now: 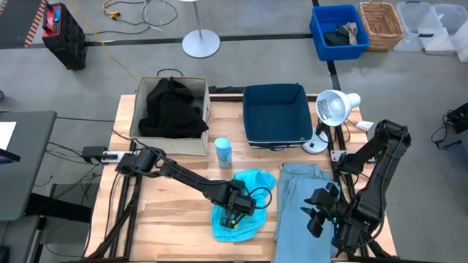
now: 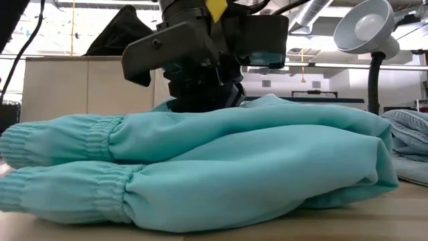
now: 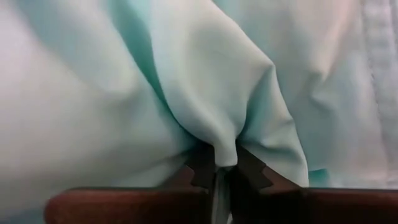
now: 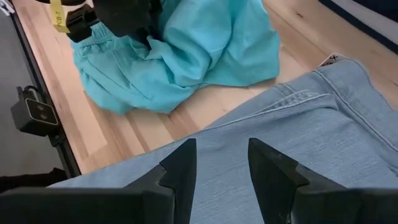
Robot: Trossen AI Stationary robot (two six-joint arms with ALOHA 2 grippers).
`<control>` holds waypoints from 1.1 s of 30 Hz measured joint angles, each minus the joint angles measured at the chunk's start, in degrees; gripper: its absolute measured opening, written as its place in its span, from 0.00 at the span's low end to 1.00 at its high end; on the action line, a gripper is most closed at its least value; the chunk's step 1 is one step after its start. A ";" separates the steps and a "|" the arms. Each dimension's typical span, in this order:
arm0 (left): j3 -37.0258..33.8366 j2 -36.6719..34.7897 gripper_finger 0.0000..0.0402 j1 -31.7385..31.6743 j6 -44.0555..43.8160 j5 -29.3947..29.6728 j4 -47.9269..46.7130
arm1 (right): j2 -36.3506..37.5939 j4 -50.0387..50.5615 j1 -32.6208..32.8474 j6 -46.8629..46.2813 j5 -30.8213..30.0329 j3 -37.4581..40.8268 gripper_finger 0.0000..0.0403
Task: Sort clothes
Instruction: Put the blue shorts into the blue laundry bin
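Observation:
The bright turquoise garment [image 1: 245, 204] lies bunched on the table's near middle; its two elastic cuffs [image 2: 40, 167] face the low camera. My left gripper [image 1: 235, 212] is down on it, shut on a fold. The pale grey-blue trousers [image 1: 300, 212] lie flat to its right. My right gripper [image 4: 221, 165] hovers open above the trousers, touching nothing. A black garment [image 1: 170, 106] lies in the beige fabric box [image 1: 207, 120]. The very dark green garment cannot be told apart. My left gripper pinches a raised fold [image 3: 224, 140] of the turquoise garment between its two fingertips [image 3: 249, 171]. It comes from above, pointing down, near the garment's middle. The cloth gathers in creases into the pinch. The rest of the garment lies on the table.
A navy fabric bin [image 1: 276, 113] stands at the far middle beside the beige box. A small blue-white can [image 1: 223, 152] stands in front of them. A desk lamp [image 1: 333, 109] stands at the far right. Bare wood [image 1: 168, 212] lies at the near left.

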State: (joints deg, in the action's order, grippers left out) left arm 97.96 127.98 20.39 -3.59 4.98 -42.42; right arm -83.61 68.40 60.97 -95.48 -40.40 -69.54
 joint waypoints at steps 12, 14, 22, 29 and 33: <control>-0.25 -12.27 0.03 -2.03 5.85 0.24 9.26 | 0.00 0.65 0.04 0.04 -0.02 -0.04 0.40; -0.30 -14.68 0.03 -2.86 5.89 0.66 10.99 | 0.00 0.64 0.04 0.64 -0.02 -0.04 0.40; -0.21 -25.88 0.03 -7.46 5.92 1.35 20.81 | 0.02 0.99 0.02 1.09 -0.07 -0.04 0.40; -0.10 -32.23 0.03 -12.93 6.91 1.45 35.71 | 0.02 0.81 -0.13 1.05 -0.24 -0.04 0.40; 0.01 -33.41 0.03 -17.05 6.65 1.55 41.71 | 0.04 -0.07 -0.91 1.04 -0.68 -0.04 0.40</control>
State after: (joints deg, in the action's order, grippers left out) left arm 97.97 94.57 3.33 3.05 6.52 -0.71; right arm -83.57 68.33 60.06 -94.44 -41.08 -69.58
